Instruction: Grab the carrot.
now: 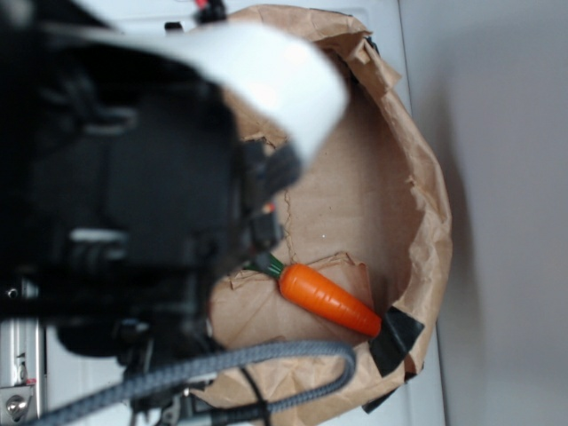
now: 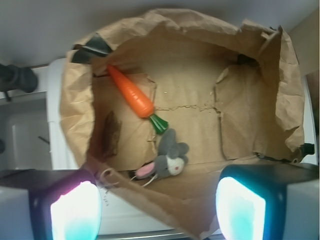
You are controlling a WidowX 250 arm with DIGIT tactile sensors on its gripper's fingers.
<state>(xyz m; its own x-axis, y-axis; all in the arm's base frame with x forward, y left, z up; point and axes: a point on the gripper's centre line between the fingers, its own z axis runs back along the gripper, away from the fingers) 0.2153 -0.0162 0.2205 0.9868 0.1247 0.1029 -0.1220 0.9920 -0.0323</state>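
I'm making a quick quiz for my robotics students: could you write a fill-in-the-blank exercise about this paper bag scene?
1. The carrot lies inside a brown ____ bag.
2. The carrot's stem cap is dark ____.
3. Beside the stem lies a grey-and-white plush ____.
4. The claw hovers with its fingers spread ____, touching nothing.

Missing words: paper; green; animal; open
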